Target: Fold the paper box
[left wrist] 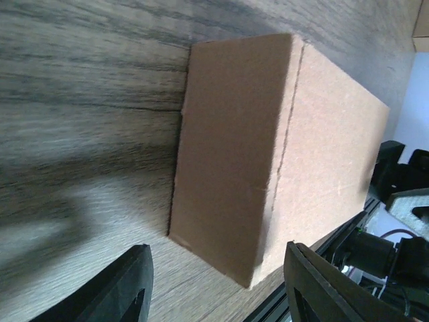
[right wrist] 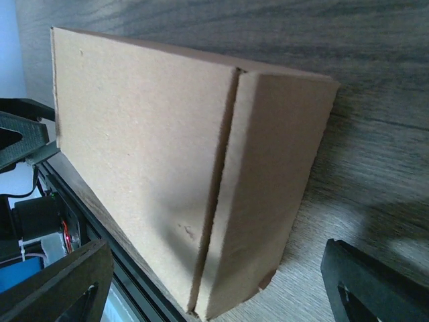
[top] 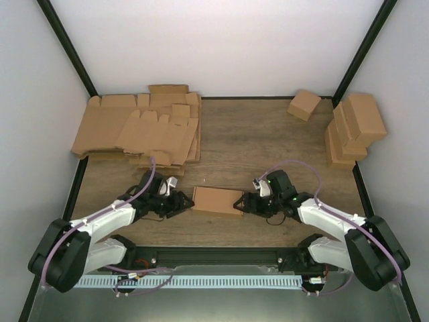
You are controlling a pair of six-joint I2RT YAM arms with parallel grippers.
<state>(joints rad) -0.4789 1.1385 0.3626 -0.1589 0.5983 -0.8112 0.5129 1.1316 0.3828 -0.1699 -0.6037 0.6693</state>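
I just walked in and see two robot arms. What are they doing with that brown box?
They are folding a cardboard box. The box looks folded up and sits on the table between the two arms. The left gripper is at one end and the right gripper at the other, both open, neither squeezing it. A pile of flat cardboard lies at the back left, and finished boxes are stacked at the back right.

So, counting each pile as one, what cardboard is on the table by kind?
Single folded boxes: 2, the near box and the far box
Stack of folded boxes: 1
Pile of flat blanks: 1
Total: 4
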